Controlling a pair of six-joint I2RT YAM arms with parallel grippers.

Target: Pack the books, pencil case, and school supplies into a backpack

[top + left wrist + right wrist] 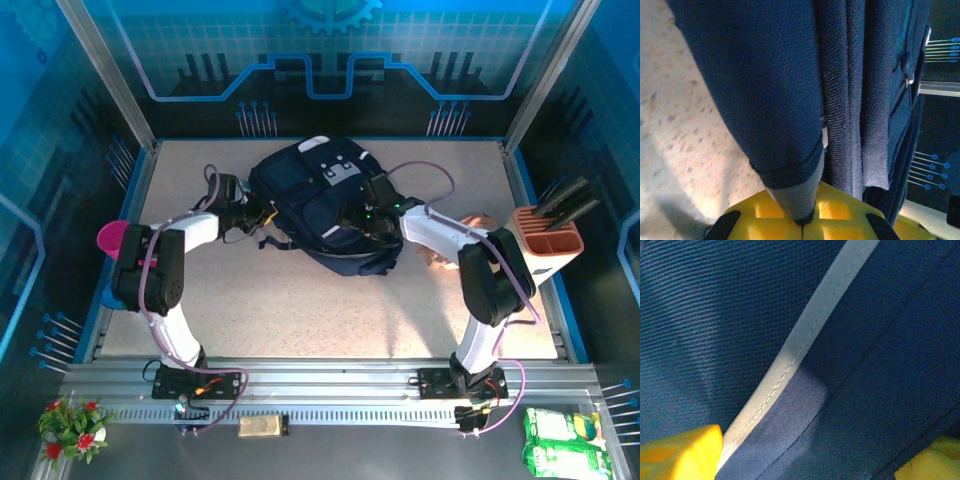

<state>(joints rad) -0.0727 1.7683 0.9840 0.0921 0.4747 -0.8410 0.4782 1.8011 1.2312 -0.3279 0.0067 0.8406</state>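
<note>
The dark navy backpack (310, 190) lies at the back middle of the table. My left gripper (262, 215) is at its left edge. In the left wrist view the left gripper (802, 221) is shut, its yellow fingers pinching a navy-and-grey strap of the backpack (765, 75). My right gripper (368, 215) rests on the bag's right side. In the right wrist view the right gripper (810, 462) stands open, pressed close to the backpack (890, 365) beside its white stripe (810, 325). The pinkish pencil case (436, 257) peeks out behind the right arm. The books and school supplies are hidden.
A magenta cup (112, 238) stands at the table's left edge. A beige holder with black handles (552, 235) stands at the right edge. Speckled tabletop (320, 310) stretches between the backpack and the arm bases.
</note>
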